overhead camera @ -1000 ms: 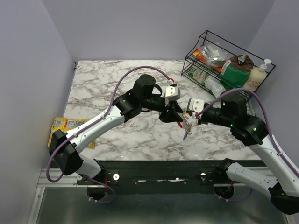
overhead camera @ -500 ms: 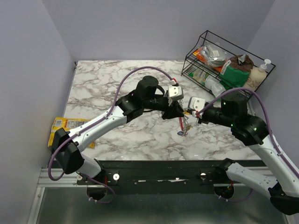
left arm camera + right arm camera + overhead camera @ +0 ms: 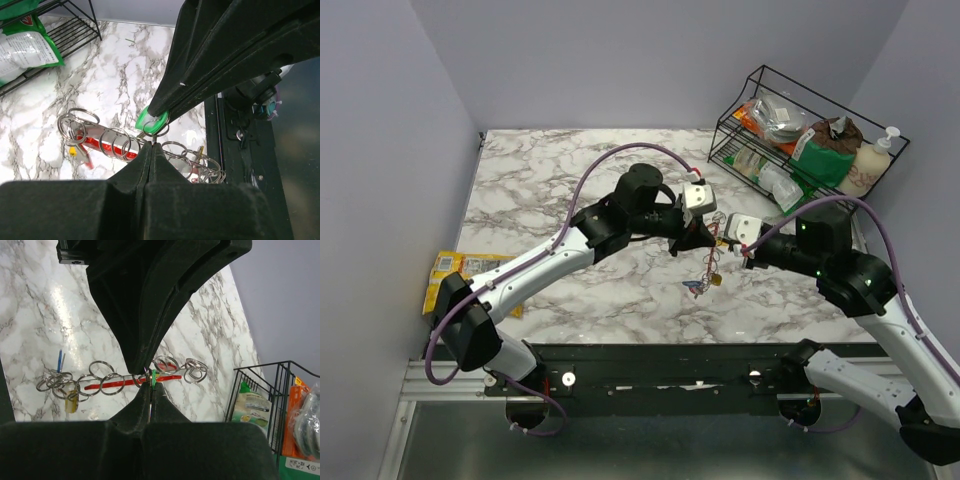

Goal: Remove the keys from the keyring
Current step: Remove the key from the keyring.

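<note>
Midair is where the keyring [image 3: 705, 262] hangs in the top view, over the marble table [image 3: 550, 170] and on the arm-base side of the wire rack [image 3: 800, 120]. The keys [image 3: 704, 281] dangle beneath it. The left arm's fingers [image 3: 688, 238] and the right arm's fingers [image 3: 727, 244] meet at its top, almost tip to tip.

From the left wrist, that arm's own fingers are pinched shut right at the red bar. Whether they grip the bar or one of the split rings [image 3: 117, 144] cannot be told. The right arm's fingers come in from the rack side, clenched on the green key [image 3: 151, 120]. A yellow key [image 3: 73, 150] hangs at the bar's end farthest from the rack.

From the right wrist, the red bar runs level, threaded with loose rings. The green tag sits at the right fingers' tip. A blue key [image 3: 60, 360] trails off the end of the bar farthest from the rack.

The bunch looks light, hard and slippery, and it is likely to swing and tangle. The bar is stiff, so one side should hold it firmly. The flat plastic tag seems the best purchase for drawing a key off. The thin wire rings offer little to grip and could easily slip free.
</note>
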You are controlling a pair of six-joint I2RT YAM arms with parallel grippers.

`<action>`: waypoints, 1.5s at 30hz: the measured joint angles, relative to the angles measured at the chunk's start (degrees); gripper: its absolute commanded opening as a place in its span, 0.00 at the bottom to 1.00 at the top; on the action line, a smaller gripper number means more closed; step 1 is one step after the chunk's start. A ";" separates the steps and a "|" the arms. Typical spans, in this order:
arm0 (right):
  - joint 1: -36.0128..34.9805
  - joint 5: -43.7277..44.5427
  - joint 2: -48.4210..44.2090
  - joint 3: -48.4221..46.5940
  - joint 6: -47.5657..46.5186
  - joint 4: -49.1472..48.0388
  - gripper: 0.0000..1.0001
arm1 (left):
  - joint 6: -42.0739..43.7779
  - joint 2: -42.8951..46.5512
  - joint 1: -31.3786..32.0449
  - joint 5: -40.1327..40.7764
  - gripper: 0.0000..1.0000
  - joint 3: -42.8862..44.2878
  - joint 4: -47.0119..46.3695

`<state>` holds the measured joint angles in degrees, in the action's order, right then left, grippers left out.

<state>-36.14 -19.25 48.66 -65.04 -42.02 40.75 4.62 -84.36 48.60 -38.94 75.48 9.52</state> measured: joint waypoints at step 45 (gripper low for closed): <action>-5.60 8.37 1.01 3.67 -15.15 0.92 0.01 | -5.51 -4.11 0.83 4.35 0.00 1.70 3.23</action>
<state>-41.74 -10.87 49.67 -61.36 -57.17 41.67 -0.89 -88.47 49.43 -34.59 77.19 12.75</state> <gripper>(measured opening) 0.016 0.009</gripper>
